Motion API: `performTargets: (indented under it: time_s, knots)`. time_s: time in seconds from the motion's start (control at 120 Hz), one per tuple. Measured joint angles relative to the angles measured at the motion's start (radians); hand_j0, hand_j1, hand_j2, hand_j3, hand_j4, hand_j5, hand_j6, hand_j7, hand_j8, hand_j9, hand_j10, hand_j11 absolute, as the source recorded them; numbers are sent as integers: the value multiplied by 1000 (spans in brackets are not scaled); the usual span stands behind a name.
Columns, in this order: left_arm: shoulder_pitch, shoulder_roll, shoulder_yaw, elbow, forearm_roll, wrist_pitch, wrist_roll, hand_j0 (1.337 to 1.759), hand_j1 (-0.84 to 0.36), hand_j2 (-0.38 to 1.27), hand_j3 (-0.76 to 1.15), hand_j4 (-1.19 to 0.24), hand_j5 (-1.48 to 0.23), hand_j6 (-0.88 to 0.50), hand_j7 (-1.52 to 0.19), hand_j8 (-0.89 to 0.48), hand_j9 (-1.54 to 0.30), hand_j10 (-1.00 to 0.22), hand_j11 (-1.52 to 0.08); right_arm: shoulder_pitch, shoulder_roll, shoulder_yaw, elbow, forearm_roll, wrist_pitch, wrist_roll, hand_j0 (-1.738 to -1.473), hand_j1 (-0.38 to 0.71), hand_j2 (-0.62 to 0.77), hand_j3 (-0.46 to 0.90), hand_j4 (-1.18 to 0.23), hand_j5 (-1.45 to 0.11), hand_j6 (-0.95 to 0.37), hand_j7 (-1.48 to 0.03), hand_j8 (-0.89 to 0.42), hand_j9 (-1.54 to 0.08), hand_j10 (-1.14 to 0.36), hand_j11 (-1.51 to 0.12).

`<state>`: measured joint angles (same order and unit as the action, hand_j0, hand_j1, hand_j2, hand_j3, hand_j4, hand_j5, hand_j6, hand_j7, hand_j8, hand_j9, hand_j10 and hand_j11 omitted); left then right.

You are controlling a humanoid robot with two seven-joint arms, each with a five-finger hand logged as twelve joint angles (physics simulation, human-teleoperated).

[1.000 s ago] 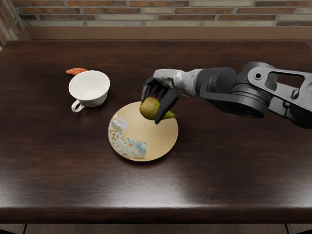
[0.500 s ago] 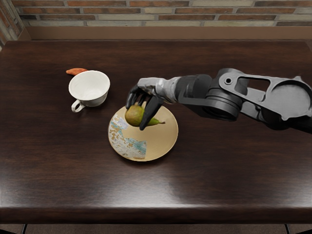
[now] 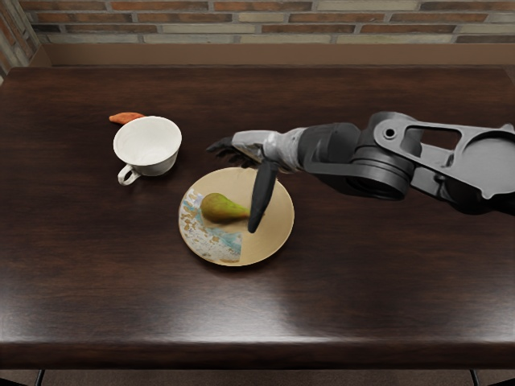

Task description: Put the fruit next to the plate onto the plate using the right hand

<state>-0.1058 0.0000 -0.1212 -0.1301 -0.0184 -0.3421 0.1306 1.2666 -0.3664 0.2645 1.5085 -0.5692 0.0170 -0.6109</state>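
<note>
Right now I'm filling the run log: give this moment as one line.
right robot hand: open, over plate | pear: lying on plate, not held | left robot hand: not in view

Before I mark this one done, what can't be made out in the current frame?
- Head view: stem end of the pear, behind the thumb of the right hand; contact unclear.
- Head view: orange item, partly hidden by the cup; too small to identify.
- Left hand: out of frame.
</note>
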Motion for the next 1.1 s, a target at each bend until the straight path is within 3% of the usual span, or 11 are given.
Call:
performTargets:
  time_s: [0.192,0.417,0.608,0.858,1.1]
  knots:
    - [0,0,0,0,0,0,0,1658,348,0,0,-1,-1,-1,-1,-1,-1,-1,-1,-32,-118,76,78,153,92,0,-1658,-328,10,0,-30,-41,-18,-39,-18,-42,-23,-42]
    - [0,0,0,0,0,0,0,1658,348,0,0,-1,-1,-1,-1,-1,-1,-1,-1,-263,-233,346,130,361,480,0,-1658,-342,4,0,-10,-14,-7,-13,-6,-14,-8,-14]
    - [60,0,0,-14,-3,1,0,1658,348,0,0,-1,-1,-1,-1,-1,-1,-1,-1,-323,-330,438,132,499,576,0,-1658,-347,2,0,-4,-5,-3,-5,-3,-5,-3,-5]
    - [60,0,0,-17,-4,3,0,1658,348,0,0,-1,-1,-1,-1,-1,-1,-1,-1,-388,-456,466,106,617,592,0,-1658,-349,1,0,-1,-2,-1,-1,-1,-2,-1,-2]
    - [60,0,0,-18,-3,3,0,1658,348,0,0,-1,-1,-1,-1,-1,-1,-1,-1,-460,-610,467,-14,682,594,0,-1658,-349,0,0,0,0,0,0,0,0,0,0]
